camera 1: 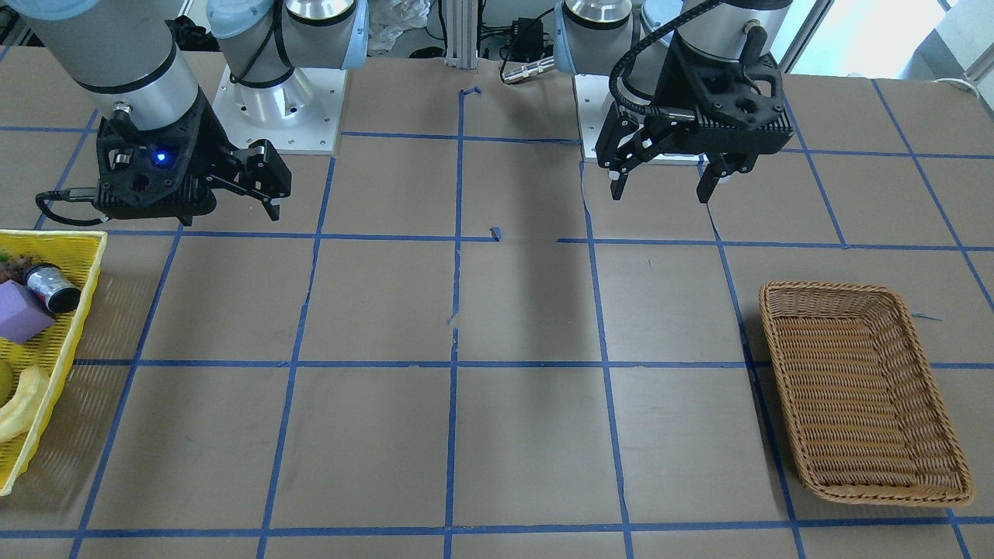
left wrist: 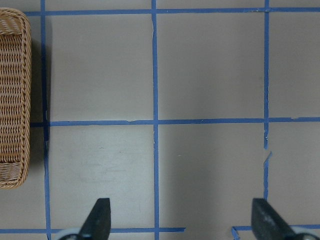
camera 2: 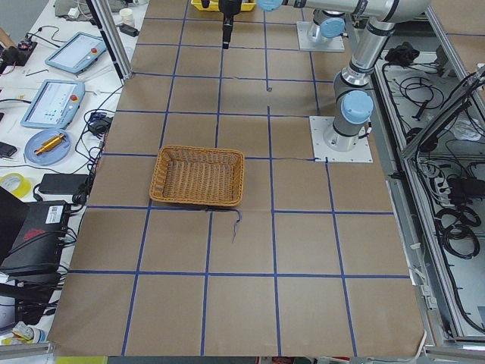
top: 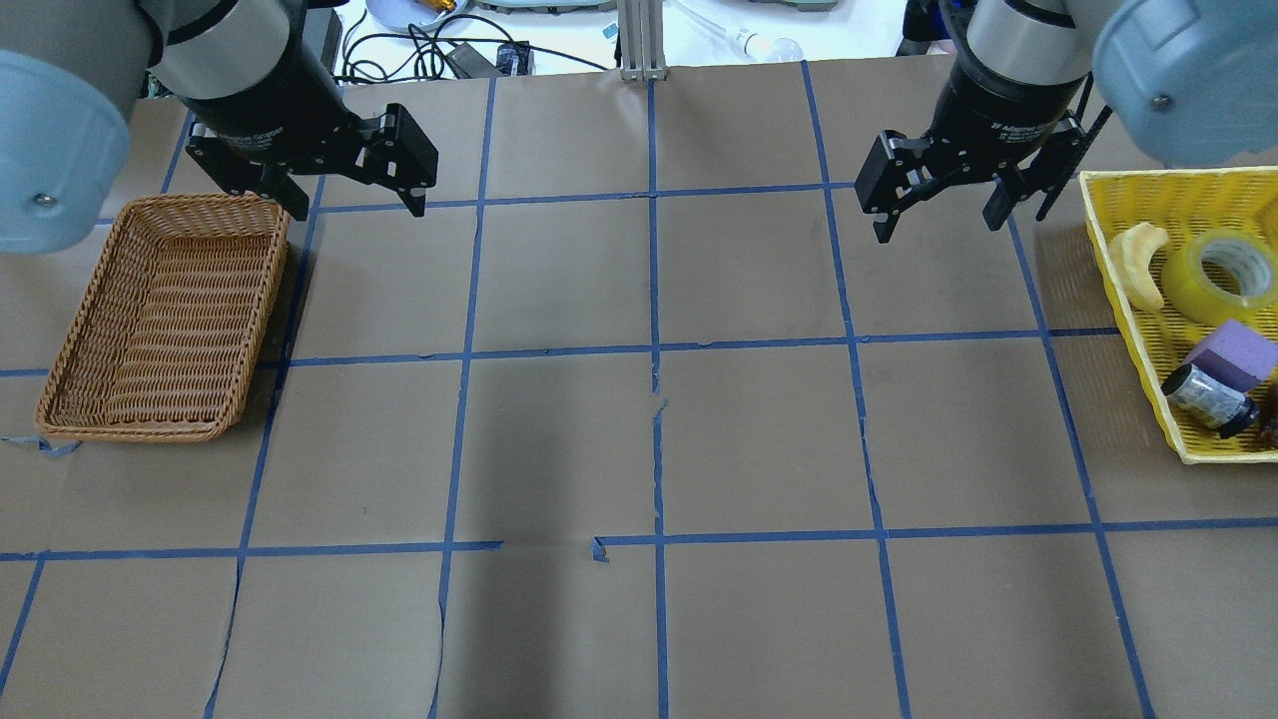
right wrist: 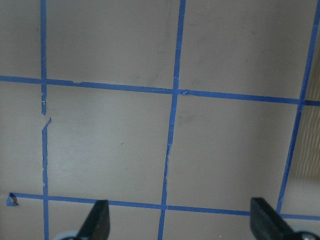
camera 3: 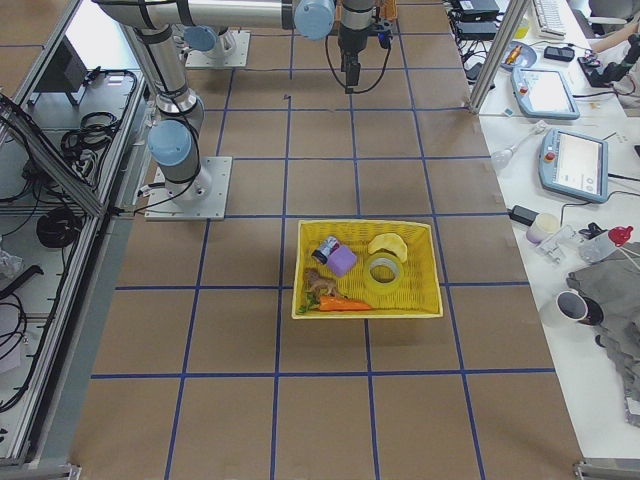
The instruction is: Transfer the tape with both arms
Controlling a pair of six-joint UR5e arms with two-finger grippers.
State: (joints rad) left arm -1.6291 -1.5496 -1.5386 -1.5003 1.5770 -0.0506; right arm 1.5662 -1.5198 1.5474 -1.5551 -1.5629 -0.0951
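The tape [top: 1186, 287], a wide translucent yellow roll with a pale core, lies flat in the yellow basket [top: 1128, 310] at the table's right end. It also shows in the exterior right view [camera 3: 381, 286]. My right gripper [top: 939, 222] hangs open and empty above the table, just left of that basket and apart from it. My left gripper [top: 354, 200] hangs open and empty above the table beside the wicker basket [top: 275, 290]. Both wrist views show wide-apart fingertips [left wrist: 97, 220] [right wrist: 97, 220] over bare table. In the front-facing view the left gripper [camera 1: 662, 186] is open.
The wicker basket [camera 1: 823, 287] holds nothing. The yellow basket [camera 3: 365, 225] also holds a pale banana-like piece [top: 1143, 265], a purple block [top: 1243, 350], a black-and-silver cylinder [top: 1203, 397] and an orange carrot [camera 3: 345, 305]. Blue tape lines grid the brown table.
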